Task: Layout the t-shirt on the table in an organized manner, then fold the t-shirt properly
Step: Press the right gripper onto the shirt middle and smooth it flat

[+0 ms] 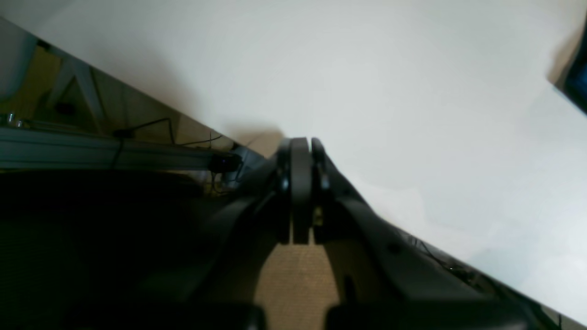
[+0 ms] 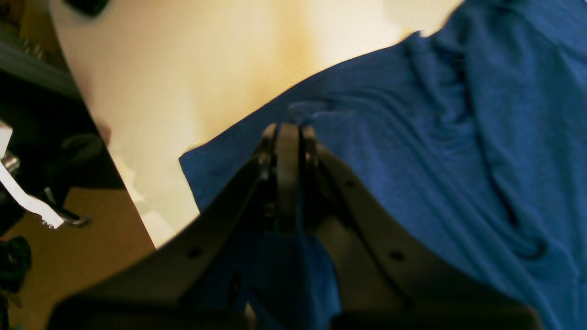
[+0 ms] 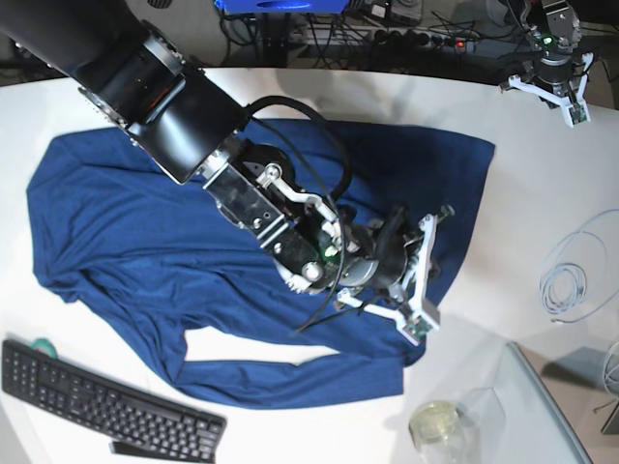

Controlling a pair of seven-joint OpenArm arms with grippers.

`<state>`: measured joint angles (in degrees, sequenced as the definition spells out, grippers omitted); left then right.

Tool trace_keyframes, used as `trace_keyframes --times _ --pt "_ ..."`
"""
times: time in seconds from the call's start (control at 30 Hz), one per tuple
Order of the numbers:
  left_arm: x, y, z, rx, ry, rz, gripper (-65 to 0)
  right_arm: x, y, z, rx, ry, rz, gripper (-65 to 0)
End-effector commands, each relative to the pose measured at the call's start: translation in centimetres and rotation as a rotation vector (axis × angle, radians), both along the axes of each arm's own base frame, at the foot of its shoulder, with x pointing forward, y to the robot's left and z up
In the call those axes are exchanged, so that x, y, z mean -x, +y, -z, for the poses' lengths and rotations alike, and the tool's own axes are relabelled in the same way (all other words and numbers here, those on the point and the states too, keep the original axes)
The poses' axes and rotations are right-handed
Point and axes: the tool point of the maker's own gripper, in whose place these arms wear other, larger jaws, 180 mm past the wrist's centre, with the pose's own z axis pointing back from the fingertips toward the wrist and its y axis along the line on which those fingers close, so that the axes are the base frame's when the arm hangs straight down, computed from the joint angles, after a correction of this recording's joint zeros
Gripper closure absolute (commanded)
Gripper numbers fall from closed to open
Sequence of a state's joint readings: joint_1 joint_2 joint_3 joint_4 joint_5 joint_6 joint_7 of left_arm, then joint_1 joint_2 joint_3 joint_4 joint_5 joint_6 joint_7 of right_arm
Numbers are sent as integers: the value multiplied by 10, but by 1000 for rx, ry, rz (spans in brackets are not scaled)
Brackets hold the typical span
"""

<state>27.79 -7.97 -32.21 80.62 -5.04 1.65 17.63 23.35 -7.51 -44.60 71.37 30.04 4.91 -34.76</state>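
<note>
Two claws showed, both narrow. The right claw (image 2: 289,130) was pinched on the shirt (image 3: 193,251) near its 4 o'clock corner; the left claw (image 1: 300,144) was closed on nothing, hanging over the bare bench (image 1: 367,68) edge. The shirt lay spread across the bench centre, rumpled, one sleeve trailing toward 6 o'clock. To lay it out well, the right claw should likely draw the hem outward, low and slow, so the soft knit smooths instead of bunching. The white bench looked slick.
</note>
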Motion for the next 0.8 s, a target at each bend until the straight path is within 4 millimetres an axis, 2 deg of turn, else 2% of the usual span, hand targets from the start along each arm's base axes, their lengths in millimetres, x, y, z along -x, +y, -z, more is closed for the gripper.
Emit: trace_keyframes --times 0.0,0.1,0.17,0.37,0.5,0.6,0.67,0.77 --pt "-5 8 -10 -32 -24 3 0 -11 6 -24 -43 -42 7 -2" --pt "-6 8 -10 -32 -25 3 0 -7 8 -21 -42 -30 3 -2" --pt "-6 8 -11 -32 -27 3 0 8 13 -5 -14 -7 -27 -2" --pt "-7 9 -11 -36 -27 5 0 39 23 13 -13 22 -71 -2" --pt "-12 9 -12 -37 -37 6 0 44 24 19 -14 41 -69 -2" --pt "-12 9 -12 -35 -38 4 0 40 26 17 -42 24 -53 -12" --pt "-13 8 -12 -33 -39 7 0 40 27 13 -55 21 -53 -95" --pt "-15 4 -12 -27 -44 7 0 47 31 0 -84 52 -79 -303"
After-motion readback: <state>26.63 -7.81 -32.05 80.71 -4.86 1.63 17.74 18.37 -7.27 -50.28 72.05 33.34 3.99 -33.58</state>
